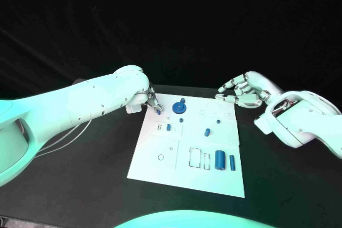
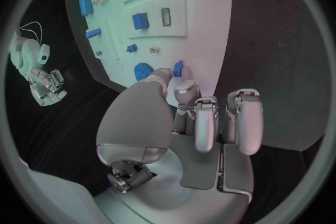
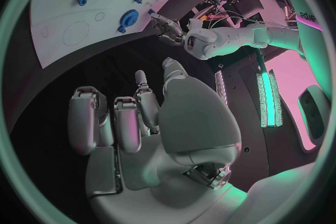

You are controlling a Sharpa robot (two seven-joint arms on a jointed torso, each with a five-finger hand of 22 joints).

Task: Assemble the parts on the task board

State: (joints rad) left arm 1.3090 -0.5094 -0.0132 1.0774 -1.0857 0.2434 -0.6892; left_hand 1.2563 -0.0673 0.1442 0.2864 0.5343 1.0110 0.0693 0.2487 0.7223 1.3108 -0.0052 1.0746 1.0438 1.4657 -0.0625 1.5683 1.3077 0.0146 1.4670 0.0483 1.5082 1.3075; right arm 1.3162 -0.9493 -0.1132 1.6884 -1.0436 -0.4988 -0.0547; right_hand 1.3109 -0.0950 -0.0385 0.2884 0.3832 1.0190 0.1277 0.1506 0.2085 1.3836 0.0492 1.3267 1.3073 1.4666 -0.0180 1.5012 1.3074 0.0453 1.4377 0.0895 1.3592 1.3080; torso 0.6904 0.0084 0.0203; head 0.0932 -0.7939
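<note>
Two silver hands sit at the far end of the white task board (image 1: 187,154), one on each side. The left hand (image 1: 146,100) reaches in at the board's far left corner, about eleven o'clock from the board's middle, and in the left wrist view a small blue part (image 2: 178,69) is on the board by its thumb and a fingertip (image 2: 185,89), not yet gripped, right at the board's edge. The blue gear (image 1: 179,108) stands on the board just beside that hand, at roughly twelve o'clock from the board's middle; the left wrist view shows the same gear close to the thumb tip.

The right hand (image 1: 241,92) hovers off the board's far right corner, around one o'clock, over the black table (image 1: 285,188). Its fingers are curled inward and nothing is in them; the right wrist view shows the fingers (image 3: 126,123) drawn in side by side above dark tabletop, clear of the board.

Several more blue parts lie on the board. A small peg (image 1: 207,132) sits near the middle, with a smaller blue piece (image 1: 218,122) just beyond it toward one o'clock. A little cluster of blue pieces (image 1: 167,126) lies toward nine o'clock of the peg. At the near end, about five o'clock from the middle, a blue cylinder lies on its side beside a thinner blue bar (image 1: 232,161), close together, next to the outlined rectangular slots (image 1: 194,158).
</note>
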